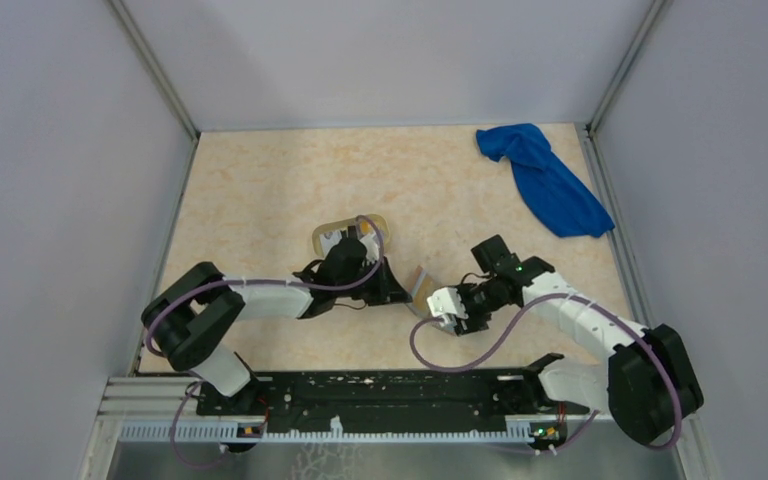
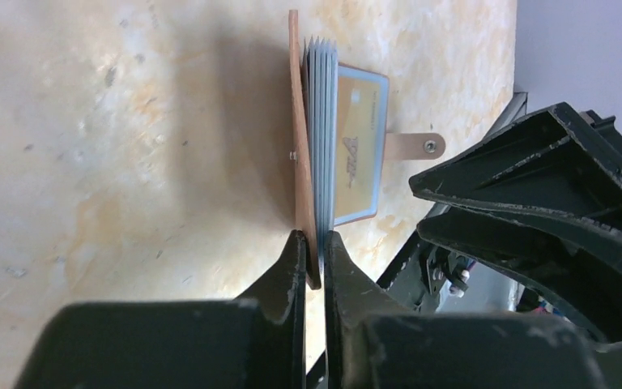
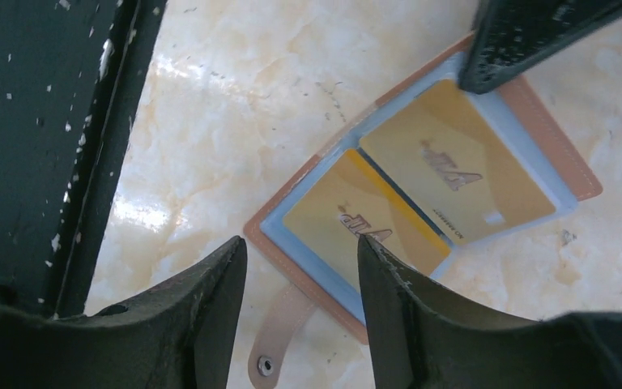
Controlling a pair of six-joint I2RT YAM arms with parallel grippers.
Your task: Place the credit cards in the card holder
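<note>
The card holder (image 3: 291,243) lies open on the table, tan outside with grey-blue slots. Two yellow-orange credit cards (image 3: 356,223) (image 3: 453,174) sit in its facing slots. My right gripper (image 3: 300,243) hovers just above its lower corner, open and holding nothing, and the snap strap (image 3: 275,340) shows between the fingers. My left gripper (image 2: 314,247) is shut on the edge of the holder's tan cover (image 2: 298,146), which it holds upright beside the slot pages (image 2: 321,121). From above, the holder (image 1: 422,285) sits between the left gripper (image 1: 400,290) and the right gripper (image 1: 438,308).
A pale yellow oval tray (image 1: 345,230) lies just behind the left arm, partly hidden by it. A blue cloth (image 1: 545,180) is crumpled at the far right corner. Grey walls enclose the table on three sides.
</note>
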